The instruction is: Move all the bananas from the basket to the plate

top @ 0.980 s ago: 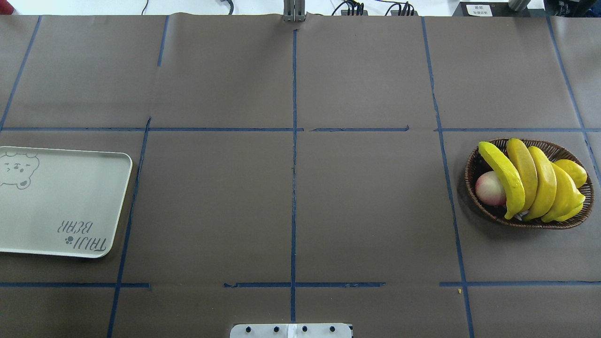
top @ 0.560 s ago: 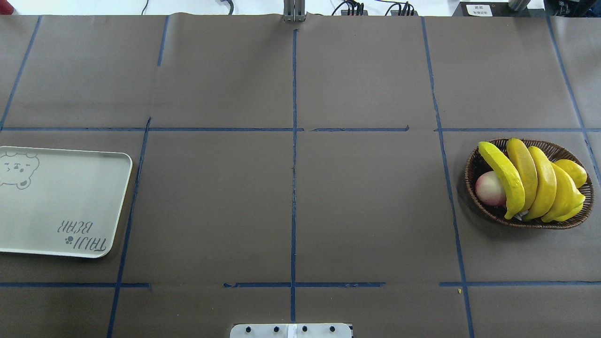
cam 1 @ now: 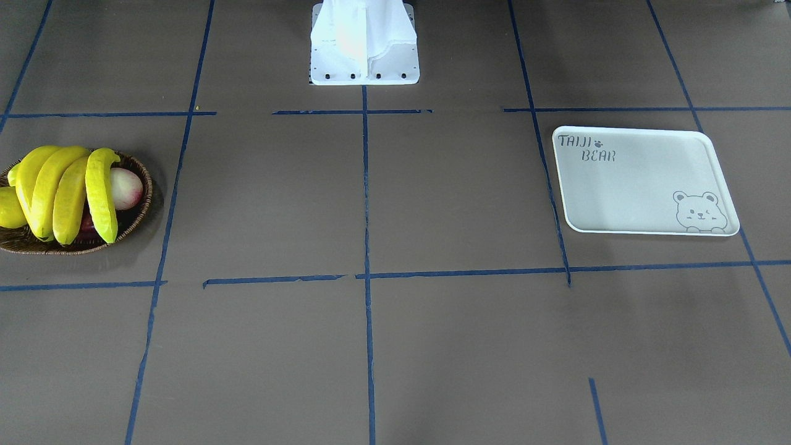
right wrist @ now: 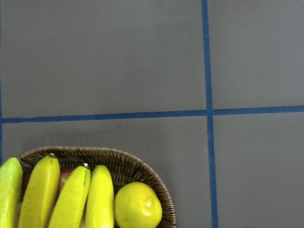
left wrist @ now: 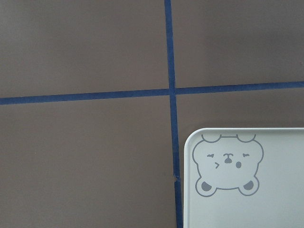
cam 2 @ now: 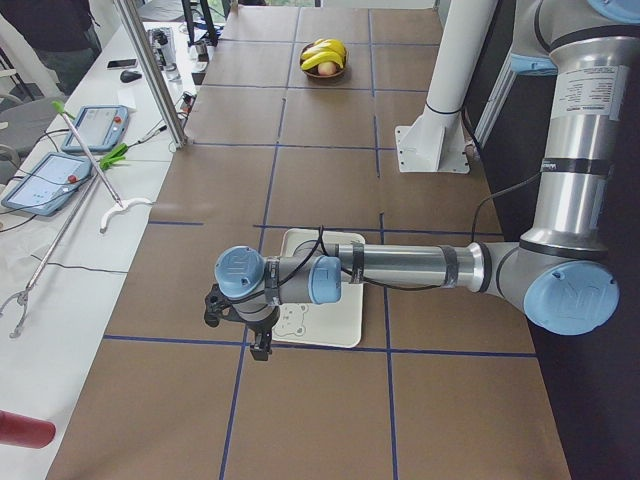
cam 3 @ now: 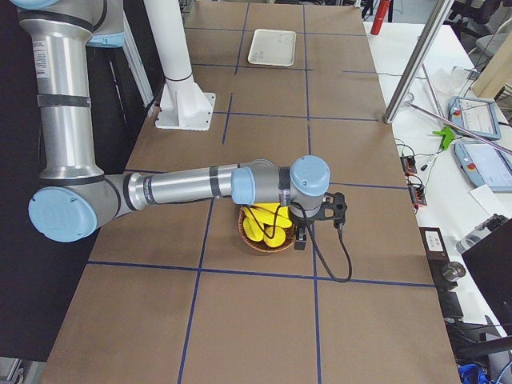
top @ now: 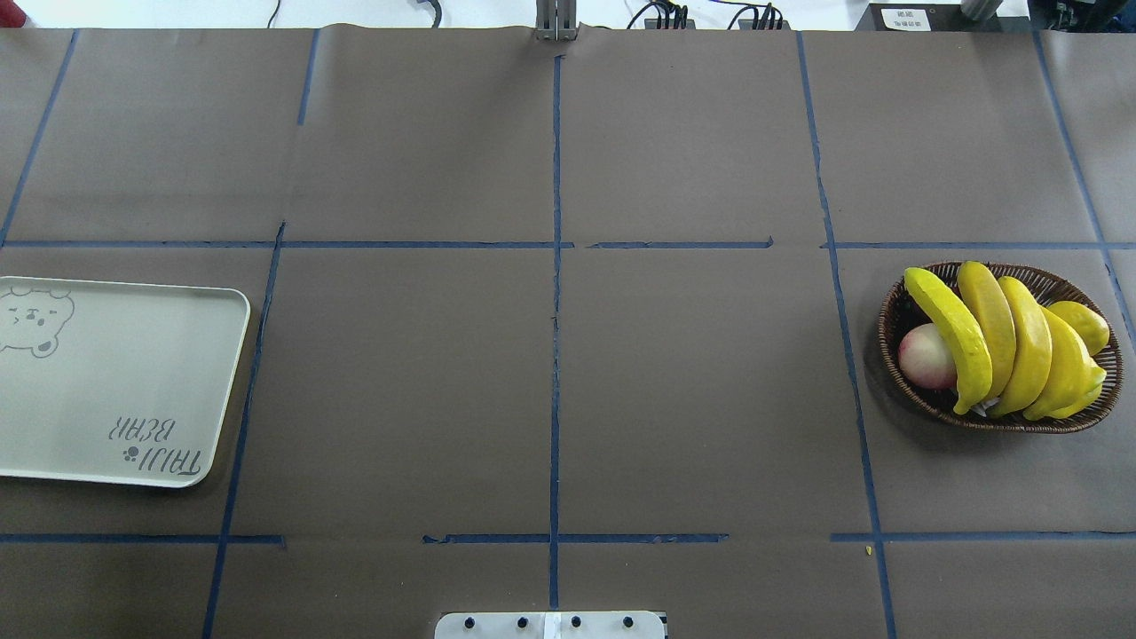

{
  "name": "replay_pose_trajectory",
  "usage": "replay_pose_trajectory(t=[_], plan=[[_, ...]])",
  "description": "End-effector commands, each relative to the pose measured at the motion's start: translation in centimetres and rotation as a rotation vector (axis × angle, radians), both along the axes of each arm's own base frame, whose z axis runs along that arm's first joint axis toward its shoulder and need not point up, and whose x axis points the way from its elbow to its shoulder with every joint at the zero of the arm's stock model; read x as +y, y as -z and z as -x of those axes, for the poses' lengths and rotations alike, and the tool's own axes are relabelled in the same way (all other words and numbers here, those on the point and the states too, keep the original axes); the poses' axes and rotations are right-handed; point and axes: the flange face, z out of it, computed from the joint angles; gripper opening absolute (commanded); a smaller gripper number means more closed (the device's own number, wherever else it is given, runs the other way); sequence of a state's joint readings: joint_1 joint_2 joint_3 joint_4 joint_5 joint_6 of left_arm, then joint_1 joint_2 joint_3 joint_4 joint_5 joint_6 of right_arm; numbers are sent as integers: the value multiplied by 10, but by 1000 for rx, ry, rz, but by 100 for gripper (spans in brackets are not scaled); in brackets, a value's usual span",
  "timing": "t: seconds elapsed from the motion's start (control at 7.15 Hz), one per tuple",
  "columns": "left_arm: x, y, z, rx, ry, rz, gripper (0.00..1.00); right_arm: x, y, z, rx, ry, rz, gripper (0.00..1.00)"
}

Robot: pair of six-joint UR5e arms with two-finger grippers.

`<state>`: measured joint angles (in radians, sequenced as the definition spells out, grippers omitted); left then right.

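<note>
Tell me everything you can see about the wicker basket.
The basket is a shallow oval of dark brown woven wicker. It sits upright on the brown table cover at the robot's right side. It is piled with four bananas lying side by side and rising above its rim, plus a pinkish peach-like fruit and a round yellow fruit.

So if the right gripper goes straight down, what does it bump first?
Likely the rim of the wicker basket or the brown table cover beside it; depth is unclear. The right gripper points down at that edge, beside the bananas.
</note>
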<state>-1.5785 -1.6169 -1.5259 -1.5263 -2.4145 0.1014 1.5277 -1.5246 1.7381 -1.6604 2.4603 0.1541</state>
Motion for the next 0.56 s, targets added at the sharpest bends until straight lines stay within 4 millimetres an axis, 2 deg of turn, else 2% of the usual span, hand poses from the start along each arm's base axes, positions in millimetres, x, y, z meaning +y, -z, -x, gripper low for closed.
replay_pose_trajectory(t=[0.0, 0.28, 0.42], plan=[[1, 0, 1, 0, 1, -1, 100, 2, 76, 73, -15, 57, -58, 100], [-4, 5, 0, 5, 34, 27, 100, 19, 122, 112, -38, 18, 1, 100], [2, 0, 0, 7, 30, 30, 100, 34, 144, 137, 10, 0, -9, 100]])
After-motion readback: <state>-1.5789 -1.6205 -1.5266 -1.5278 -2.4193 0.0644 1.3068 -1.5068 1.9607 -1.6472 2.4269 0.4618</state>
